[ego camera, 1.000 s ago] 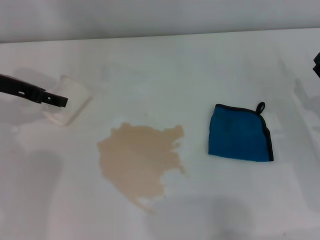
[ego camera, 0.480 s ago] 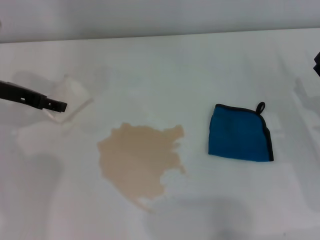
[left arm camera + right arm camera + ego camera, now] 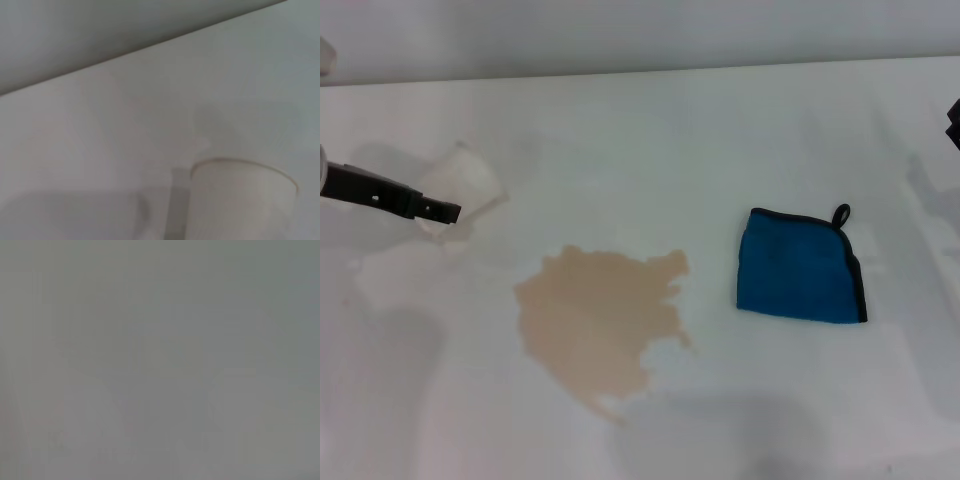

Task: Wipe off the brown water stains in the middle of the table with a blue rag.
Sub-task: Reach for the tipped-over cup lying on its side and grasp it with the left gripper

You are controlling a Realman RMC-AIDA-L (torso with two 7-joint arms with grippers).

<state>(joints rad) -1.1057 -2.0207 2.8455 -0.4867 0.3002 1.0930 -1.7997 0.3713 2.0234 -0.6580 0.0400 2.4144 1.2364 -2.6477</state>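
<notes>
Scanning left to right in your head view: the left gripper [image 3: 438, 209] comes in from the left edge as a thin dark bar, at the white paper cup [image 3: 460, 195]. You can't tell from any view whether it's open, closed or gripping the cup. Your left wrist view shows only the cup's rim [image 3: 245, 172] and bare tabletop. The brown water stains [image 3: 602, 325] sit mid-table, nearer you than the cup: one ragged tan blotch, apart from everything else. Right of it, with a clear gap of white table [image 3: 650, 140] between them, the blue rag [image 3: 800, 268] lies flat and untouched, black loop at its far right corner. At the far right edge of the frame you get just a dark sliver of the right gripper [image 3: 954, 122], well away from the rag; can't tell its state. Right wrist view is a grey blur, nothing readable.
</notes>
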